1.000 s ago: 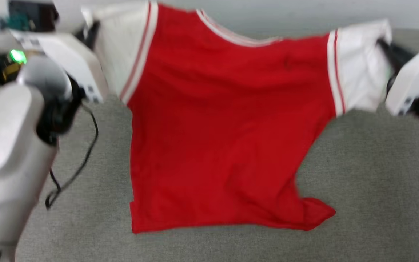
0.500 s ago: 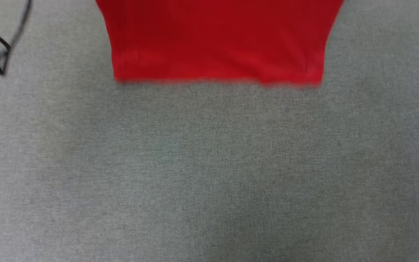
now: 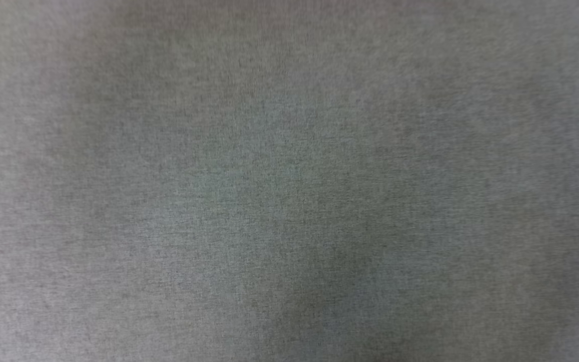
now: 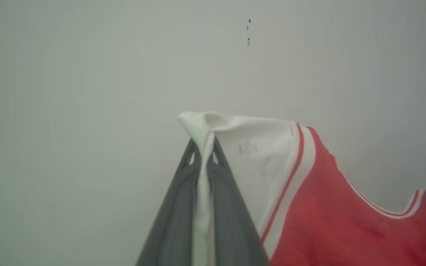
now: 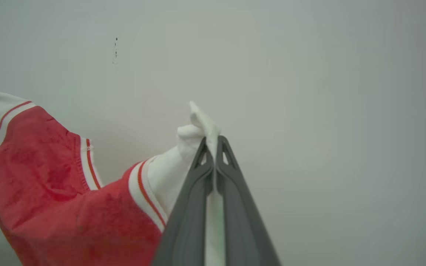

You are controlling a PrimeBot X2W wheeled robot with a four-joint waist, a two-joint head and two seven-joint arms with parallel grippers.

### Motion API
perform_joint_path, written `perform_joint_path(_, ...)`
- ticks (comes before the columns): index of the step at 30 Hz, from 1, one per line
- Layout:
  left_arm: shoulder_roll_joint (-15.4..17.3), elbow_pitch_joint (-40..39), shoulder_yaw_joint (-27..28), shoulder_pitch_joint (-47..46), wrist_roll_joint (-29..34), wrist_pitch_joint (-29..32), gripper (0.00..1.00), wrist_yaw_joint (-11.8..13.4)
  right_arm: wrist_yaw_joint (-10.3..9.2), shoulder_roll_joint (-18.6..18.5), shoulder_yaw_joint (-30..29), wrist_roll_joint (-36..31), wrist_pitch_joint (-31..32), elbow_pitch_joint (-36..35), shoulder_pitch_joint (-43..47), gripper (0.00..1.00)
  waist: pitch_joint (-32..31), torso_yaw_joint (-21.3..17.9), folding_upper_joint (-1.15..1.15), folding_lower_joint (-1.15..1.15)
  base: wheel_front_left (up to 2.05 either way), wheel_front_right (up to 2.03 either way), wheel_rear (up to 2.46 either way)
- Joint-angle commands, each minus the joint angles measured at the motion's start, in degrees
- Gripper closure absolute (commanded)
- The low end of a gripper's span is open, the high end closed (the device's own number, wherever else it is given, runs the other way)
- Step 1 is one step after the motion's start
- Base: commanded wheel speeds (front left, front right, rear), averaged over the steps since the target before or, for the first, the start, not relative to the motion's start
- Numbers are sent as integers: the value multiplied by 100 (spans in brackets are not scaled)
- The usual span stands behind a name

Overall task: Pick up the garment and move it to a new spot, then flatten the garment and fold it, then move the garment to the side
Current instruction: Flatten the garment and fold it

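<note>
Grey fabric (image 3: 289, 181) spans the head view, bare and a little blurred. A second ago that view held the whole shirt stretched between both arms, its hem trailing on the fabric. Half a second ago just the hem showed at the top edge, and now none of it does. The whole picture has shifted, so the camera has tipped down; this is not the shirt sliding away.

Left of the neckline (image 4: 379, 207), the left pincer (image 4: 203, 146) is pinched tight on the white left sleeve (image 4: 257, 147), cloth squeezed between its dark fingers. The shirt (image 4: 346, 221) hangs from there against a pale wall (image 4: 87, 74). Right of the neckline, the right pincer (image 5: 213, 142) is clamped just as firmly on the bunched right sleeve (image 5: 168, 173), a tuft poking past the tips.

Judging from this, the shirt is held up by both sleeves, in transit to its new spot. The downward look probably scouts where to lay it. Flattening and folding are not yet begun. Whether the hem touches the fabric cannot be told.
</note>
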Motion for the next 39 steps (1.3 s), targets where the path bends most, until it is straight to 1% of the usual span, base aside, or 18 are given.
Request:
perform_joint_path(1, -38, 58, 6, 119, -42, -49, 100, -6, -4, 57, 134, 88, -50, 159, -48, 100, 216, 27, 0, -1, 0, 0, 0)
perform_joint_path(4, -122, 119, 1, 249, -122, -84, 100, -22, -4, 97, 319, 258, -134, 374, -96, 100, 427, 57, 0, -1, 0, 0, 0)
perform_joint_path(8, -230, 242, -5, 509, -235, -156, 100, -58, -4, 121, 557, 465, -247, 616, 75, 100, 604, 102, 0, -1, 0, 0, 0)
perform_joint_path(13, -373, 406, 27, 981, -434, -352, 100, -150, -4, 71, 799, 683, -358, 865, 407, 100, 621, 164, 0, -1, 0, 0, 0)
perform_joint_path(16, -446, 432, 28, 1447, -553, -521, 100, -222, -4, 21, 917, 846, -435, 898, 815, 100, 503, 208, 0, -1, 0, 0, 0)
perform_joint_path(19, -471, 358, 71, 2094, -705, -792, 100, -302, -4, 9, 981, 1023, -600, 865, 1432, 100, 215, 238, 0, -1, 0, 0, 0)
perform_joint_path(24, -493, 49, 120, 3474, -941, -1125, 100, -316, -4, -95, 1039, 1266, -813, 636, 2707, 100, -354, 284, 0, -1, 0, 0, 0)
perform_joint_path(28, -417, -413, 202, 4635, -1094, -1271, 100, -190, -4, -166, 1016, 1417, -951, 315, 3759, 100, -757, 285, 0, -1, 0, 0, 0)
perform_joint_path(33, -296, -1055, 303, 6060, -1250, -1340, 100, 80, -3, -217, 882, 1443, -1014, -92, 5068, 100, -1252, 258, 0, -1, 0, 0, 0)
perform_joint_path(39, -76, -1785, 332, 7581, -1400, -1162, 100, 505, -3, -192, 586, 1301, -822, -579, 6532, 100, -1853, 185, 0, -1, 0, 0, 0)
